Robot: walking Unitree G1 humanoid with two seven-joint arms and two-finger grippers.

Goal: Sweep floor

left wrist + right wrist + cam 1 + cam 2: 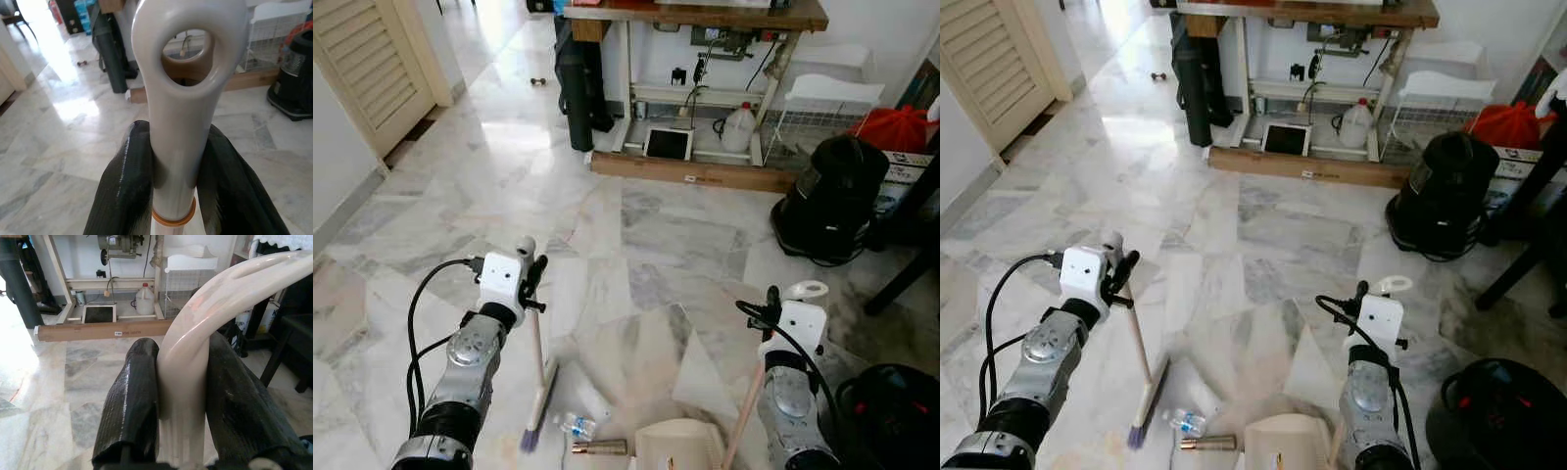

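In the left eye view a cream plastic dustpan (pixel 677 443) sits low on the marbled grey-white floor (pixel 636 245), its inside not visible; just beside it lie a crushed clear plastic bottle (pixel 576 425) and a small brown tube (pixel 600 447). The left gripper (pixel 534 279) clamps the top of a pale-handled broom (pixel 537 367), whose shaft runs down and slightly rightward to purple bristles touching the floor near the bottle. The right gripper (pixel 771 304) holds the dustpan's long pale handle (pixel 744 411), which slants down toward the pan. In the left wrist view both fingers (pixel 124 191) press against the broom's looped grey handle end (pixel 183 73). In the right wrist view the black fingers (pixel 132 401) pinch the curved cream handle top (pixel 195 342).
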